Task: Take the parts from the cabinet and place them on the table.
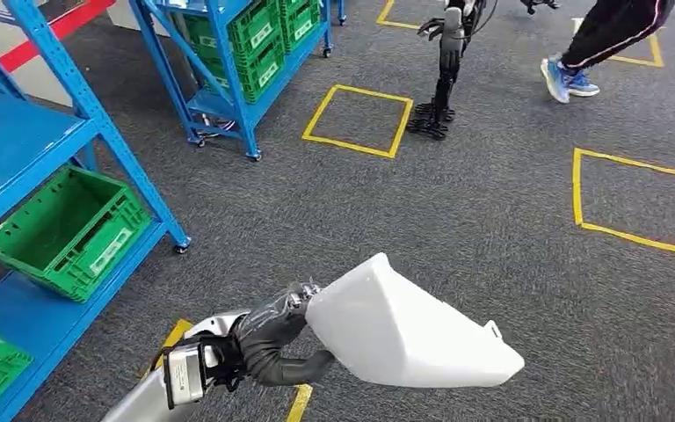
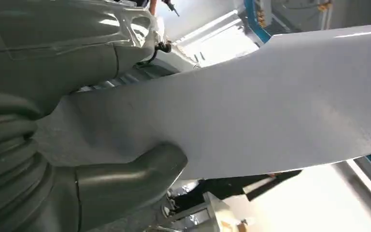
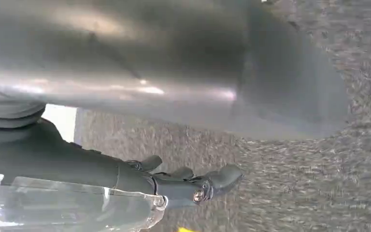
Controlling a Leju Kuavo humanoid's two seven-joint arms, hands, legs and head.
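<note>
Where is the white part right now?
In the head view the white part is low in the middle, held by the left hand above the grey carpet, to the right of the blue rack with green crates.

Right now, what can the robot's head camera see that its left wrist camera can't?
Head view alone: green crates on blue shelves, yellow floor squares, another robot standing, a person's legs.

Left wrist view alone: the thick grey thumb pressed against the part's surface, close up.

Both: the left hand holding the white part.
</note>
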